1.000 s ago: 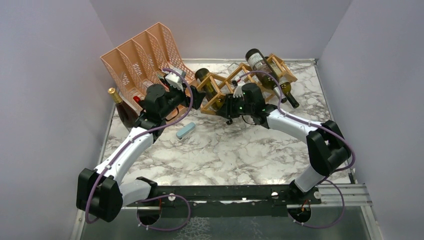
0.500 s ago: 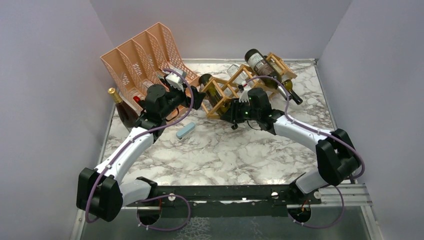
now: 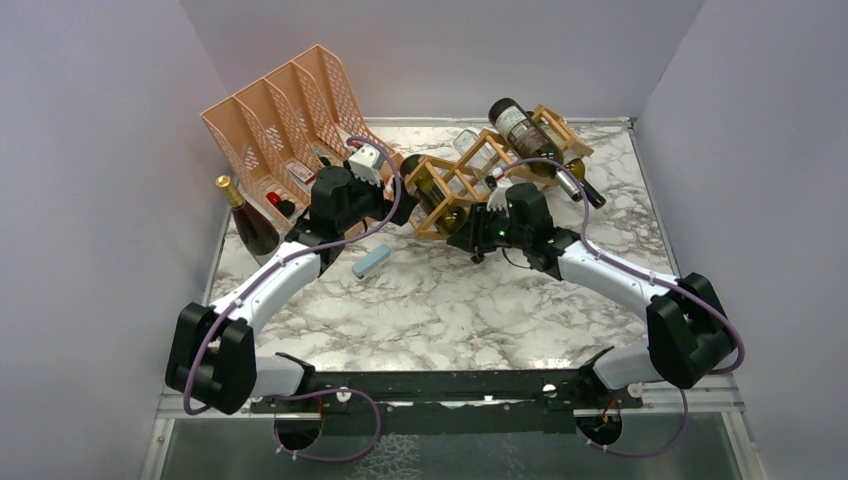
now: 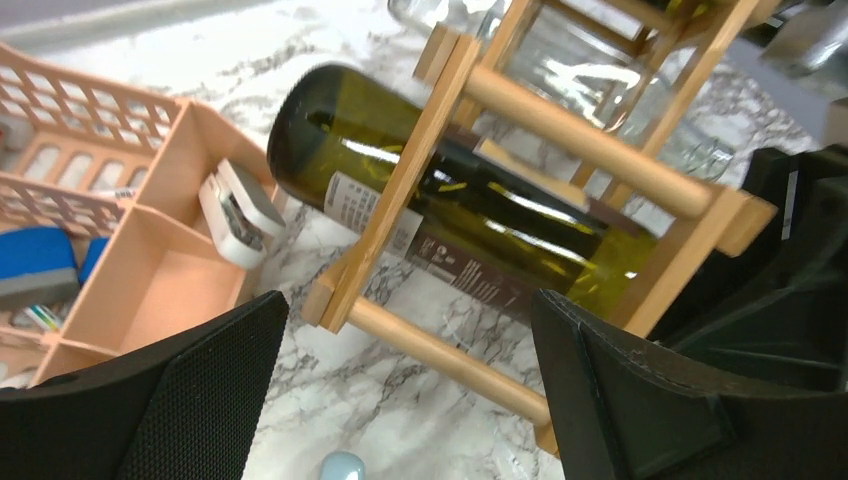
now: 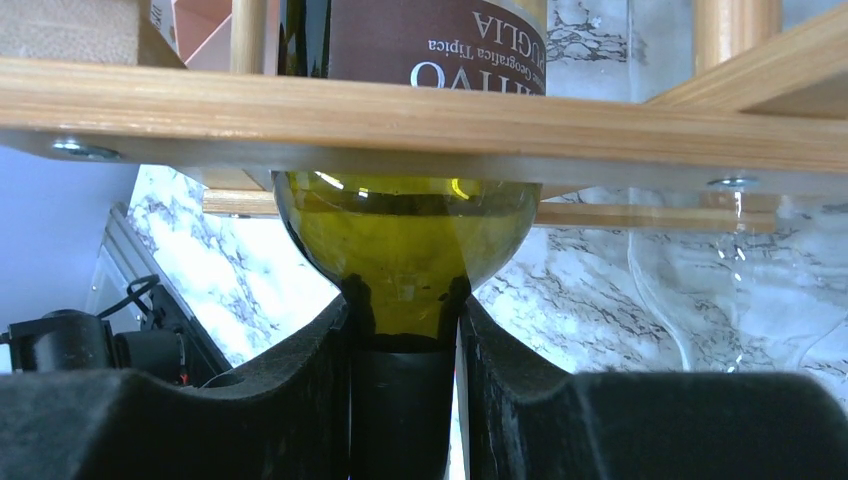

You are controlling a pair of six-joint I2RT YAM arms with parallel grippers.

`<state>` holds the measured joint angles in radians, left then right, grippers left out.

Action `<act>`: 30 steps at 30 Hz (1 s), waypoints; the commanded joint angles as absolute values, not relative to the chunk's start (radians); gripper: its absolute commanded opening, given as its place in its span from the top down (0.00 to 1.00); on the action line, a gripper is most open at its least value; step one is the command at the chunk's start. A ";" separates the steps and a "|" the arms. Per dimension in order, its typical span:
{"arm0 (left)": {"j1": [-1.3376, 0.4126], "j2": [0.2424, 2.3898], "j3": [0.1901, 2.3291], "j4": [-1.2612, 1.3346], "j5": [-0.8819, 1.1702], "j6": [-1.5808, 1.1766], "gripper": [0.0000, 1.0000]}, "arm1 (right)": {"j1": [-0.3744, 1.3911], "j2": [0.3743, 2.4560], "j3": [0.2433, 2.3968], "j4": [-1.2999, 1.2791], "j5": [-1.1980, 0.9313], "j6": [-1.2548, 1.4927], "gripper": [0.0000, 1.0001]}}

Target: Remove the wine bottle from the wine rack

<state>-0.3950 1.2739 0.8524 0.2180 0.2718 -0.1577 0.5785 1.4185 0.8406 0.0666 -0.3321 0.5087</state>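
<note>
On the marble table (image 3: 450, 300), the right gripper (image 5: 405, 390) pinches the bottle (image 4: 450, 215) neck, bottle not yet out of the rack (image 3: 455, 185); the left gripper (image 4: 400, 400) gapes wide.

Marble tabletop (image 3: 450, 300), lilac walls (image 3: 90, 150)

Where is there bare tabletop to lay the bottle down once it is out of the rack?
The widest bare marble lies between the two arms, near of the small blue-grey block. A smaller patch sits at the far right, beyond the wine rack. The far left is crowded: pink organiser and a standing bottle.
</note>
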 commanded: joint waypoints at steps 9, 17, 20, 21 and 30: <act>-0.400 1.356 0.898 0.158 0.230 -0.222 0.14 | 0.584 1.356 0.792 0.032 -0.394 0.476 0.77; -0.399 1.394 0.903 0.154 0.229 -0.227 0.14 | 0.584 1.284 0.746 -0.005 -0.438 0.463 0.77; -0.400 1.405 0.904 0.154 0.229 -0.231 0.14 | 0.584 1.232 0.733 -0.044 -0.432 0.459 0.77; -0.400 1.409 0.905 0.154 0.229 -0.232 0.14 | 0.584 1.216 0.730 -0.058 -0.430 0.459 0.78; -0.399 1.416 0.907 0.150 0.225 -0.229 0.14 | 0.584 1.056 0.693 -0.245 -0.430 0.449 0.79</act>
<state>-0.3950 1.4166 0.8734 0.1463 0.2420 -0.2245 0.5747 1.1339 0.7036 -0.1493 -0.3626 0.4770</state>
